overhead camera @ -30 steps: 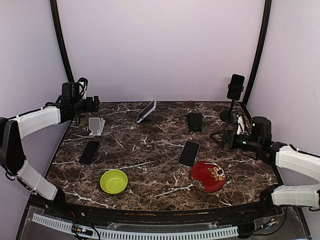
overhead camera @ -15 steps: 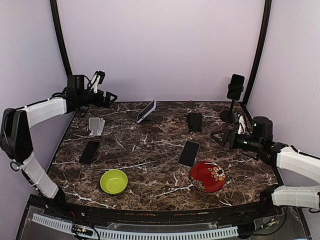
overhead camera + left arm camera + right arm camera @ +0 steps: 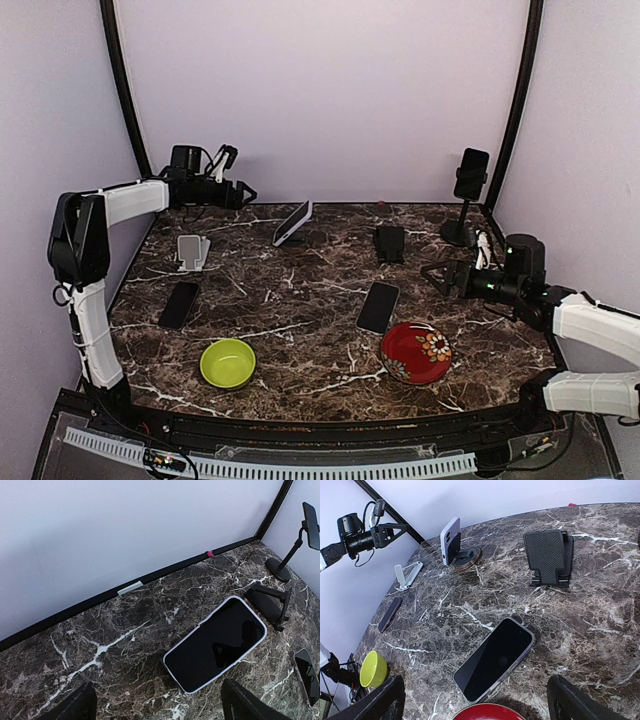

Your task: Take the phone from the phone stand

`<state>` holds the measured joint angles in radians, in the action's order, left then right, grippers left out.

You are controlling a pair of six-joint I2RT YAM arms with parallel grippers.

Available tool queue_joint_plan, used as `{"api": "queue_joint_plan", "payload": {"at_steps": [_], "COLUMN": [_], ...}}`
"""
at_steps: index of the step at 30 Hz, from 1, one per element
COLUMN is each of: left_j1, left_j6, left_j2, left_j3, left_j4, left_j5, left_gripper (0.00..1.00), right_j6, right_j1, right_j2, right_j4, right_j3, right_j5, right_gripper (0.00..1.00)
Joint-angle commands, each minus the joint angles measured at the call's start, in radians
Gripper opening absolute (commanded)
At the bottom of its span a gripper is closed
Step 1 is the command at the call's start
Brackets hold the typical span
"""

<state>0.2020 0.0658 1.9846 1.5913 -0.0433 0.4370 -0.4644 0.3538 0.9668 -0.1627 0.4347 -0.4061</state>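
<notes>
A white-cased phone (image 3: 293,222) leans tilted on a round brown stand (image 3: 467,557) at the back middle of the table; its dark screen (image 3: 215,650) shows in the left wrist view. My left gripper (image 3: 240,192) hovers to its left near the back wall, apart from it. It is open and empty, with fingertips (image 3: 75,705) at the bottom of its own view. A second, black phone (image 3: 471,172) is clamped on a tall pole stand at the back right. My right gripper (image 3: 437,277) is open and empty over the table's right side.
An empty black stand (image 3: 390,243) sits at the back middle. A phone (image 3: 378,306) lies flat beside a red flowered plate (image 3: 416,352). Another flat phone (image 3: 179,304), a folding grey stand (image 3: 192,250) and a green bowl (image 3: 228,362) occupy the left.
My left arm has swung from the left edge along the back wall, rightward toward the white-cased phone. The right arm has stayed in place.
</notes>
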Motion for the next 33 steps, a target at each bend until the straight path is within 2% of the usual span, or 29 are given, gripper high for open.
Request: {"api": "queue_joint_plan", "payload": {"at_steps": [1, 11, 22, 33], "left_j1": [0.013, 0.024, 0.047, 0.065], "left_j6": [-0.025, -0.044, -0.038, -0.026], "left_j2": [0.046, 0.189, 0.394, 0.506], "left_j3": [0.085, 0.231, 0.499, 0.594], "left_j4": [-0.046, -0.102, -0.264, -0.311], "left_j5": [-0.005, -0.056, -0.141, -0.152], "left_gripper": [0.87, 0.83, 0.76, 0.75], "right_j6": [0.016, 0.016, 0.016, 0.017], "right_j1": [0.004, 0.004, 0.004, 0.004], "right_j2": [0.003, 0.017, 0.051, 0.057], "right_j4": [-0.005, 0.005, 0.006, 0.016], "right_j3": [-0.009, 0.007, 0.027, 0.034], "right_j5": [0.012, 0.016, 0.010, 0.012], "right_gripper": [0.99, 0.99, 0.99, 0.99]}}
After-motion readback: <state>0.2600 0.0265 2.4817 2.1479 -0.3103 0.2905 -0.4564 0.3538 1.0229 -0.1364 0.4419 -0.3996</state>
